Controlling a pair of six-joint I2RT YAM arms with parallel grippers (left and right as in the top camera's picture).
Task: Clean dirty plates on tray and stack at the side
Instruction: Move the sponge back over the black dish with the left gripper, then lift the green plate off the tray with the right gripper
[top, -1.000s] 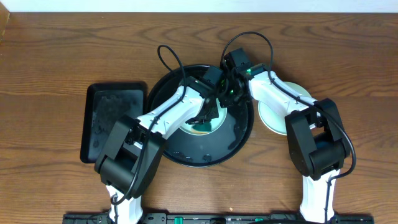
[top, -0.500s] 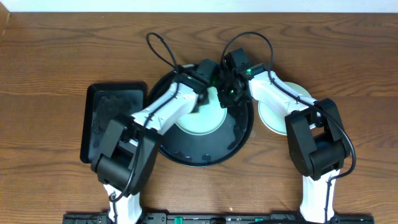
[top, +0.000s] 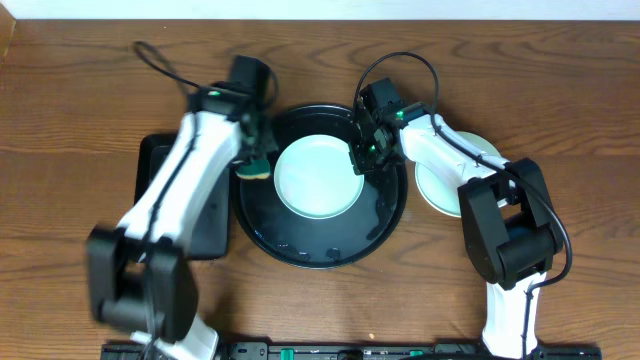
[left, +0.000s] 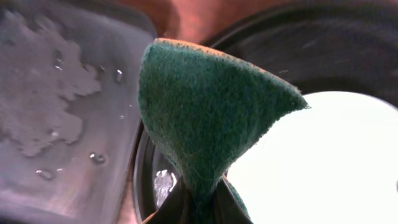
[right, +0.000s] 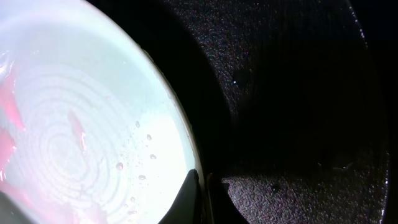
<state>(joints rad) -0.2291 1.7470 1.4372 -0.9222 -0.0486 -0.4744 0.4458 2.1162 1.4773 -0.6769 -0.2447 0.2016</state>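
Note:
A light aqua plate (top: 318, 178) lies in the round black tray (top: 320, 250). My right gripper (top: 362, 158) is shut on its right rim; the right wrist view shows the fingers pinching the wet plate (right: 81, 124) edge at my right gripper (right: 200, 179). My left gripper (top: 256, 152) hangs over the tray's left rim, shut on a green sponge (top: 252, 168). In the left wrist view the folded sponge (left: 205, 112) rises from my left gripper (left: 200, 202), with the plate (left: 323, 162) to its right. Another pale plate (top: 437, 190) rests on the table right of the tray, partly under my right arm.
A rectangular black tray (top: 175, 200) with water drops lies left of the round tray, partly under my left arm; it shows wet as the rectangular tray (left: 56, 106) in the left wrist view. Brown wood tabletop (top: 560, 110) surrounds everything.
My left arm has swung left off the plate with the sponge, uncovering the plate. The right gripper has kept its hold on the rim.

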